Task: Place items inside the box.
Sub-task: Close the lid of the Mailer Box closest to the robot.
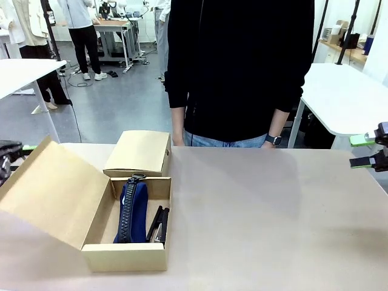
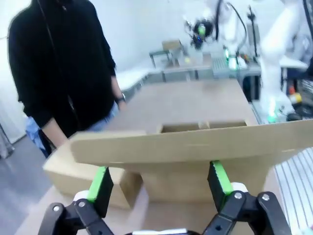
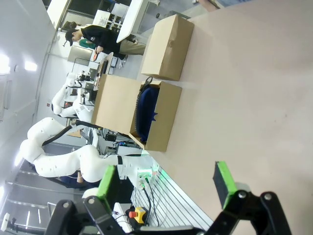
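Observation:
The long tan box [image 1: 124,257] stands open at the table's left, its flap lid [image 1: 48,194] leaning out to the left. Inside lie a navy zip pencil case [image 1: 133,212] and a black stapler [image 1: 159,224] beside it. My left gripper [image 2: 159,183] is open just behind the lid [image 2: 195,144], nothing between its green pads. At the table's right edge my right gripper [image 1: 362,151] hangs open and empty. In the right wrist view that gripper [image 3: 166,183] looks across bare tabletop at the box [image 3: 164,122] and the pencil case [image 3: 145,110].
A smaller closed cardboard box [image 1: 139,153] sits right behind the open one. A person in a black top [image 1: 239,73] stands at the far edge with arms hanging down. The table's middle and right is bare wood [image 1: 273,218].

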You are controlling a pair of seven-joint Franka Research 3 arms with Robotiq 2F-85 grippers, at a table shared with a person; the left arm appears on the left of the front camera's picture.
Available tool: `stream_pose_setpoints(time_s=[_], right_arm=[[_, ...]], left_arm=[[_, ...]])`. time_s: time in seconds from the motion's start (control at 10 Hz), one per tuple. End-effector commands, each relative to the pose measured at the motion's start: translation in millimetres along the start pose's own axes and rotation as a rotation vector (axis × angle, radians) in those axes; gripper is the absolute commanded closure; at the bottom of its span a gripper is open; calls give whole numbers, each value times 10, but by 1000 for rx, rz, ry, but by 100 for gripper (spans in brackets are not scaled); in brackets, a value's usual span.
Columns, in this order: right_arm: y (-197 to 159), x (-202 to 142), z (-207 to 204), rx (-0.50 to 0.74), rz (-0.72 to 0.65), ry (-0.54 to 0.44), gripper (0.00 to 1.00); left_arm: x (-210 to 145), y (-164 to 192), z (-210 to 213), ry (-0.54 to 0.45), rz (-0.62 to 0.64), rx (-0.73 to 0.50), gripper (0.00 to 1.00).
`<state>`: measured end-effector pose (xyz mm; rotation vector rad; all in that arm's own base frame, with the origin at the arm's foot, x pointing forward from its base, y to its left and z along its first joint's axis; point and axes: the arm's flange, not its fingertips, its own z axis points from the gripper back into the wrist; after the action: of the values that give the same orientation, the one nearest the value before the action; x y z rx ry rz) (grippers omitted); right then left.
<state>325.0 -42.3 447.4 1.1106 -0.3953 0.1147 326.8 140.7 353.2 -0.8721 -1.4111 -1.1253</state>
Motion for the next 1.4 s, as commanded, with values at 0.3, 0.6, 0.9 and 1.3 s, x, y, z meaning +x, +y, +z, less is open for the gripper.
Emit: stream_pose_setpoints(time_s=[0.3, 0.6, 0.9, 1.3], right_arm=[[38, 17, 15, 10, -13, -7, 0], [38, 17, 15, 10, -13, -7, 0], [38, 17, 15, 10, -13, -7, 0], [38, 17, 15, 10, -13, -7, 0]], left_arm=[[270, -1154, -1466, -73, 32, -40, 0], [-2, -1533, -1915, -3, 67, -227, 0], [-329, -1948, -2177, 77, 86, -319, 0], [-544, -1954, -2198, 168, 51, -308, 0]])
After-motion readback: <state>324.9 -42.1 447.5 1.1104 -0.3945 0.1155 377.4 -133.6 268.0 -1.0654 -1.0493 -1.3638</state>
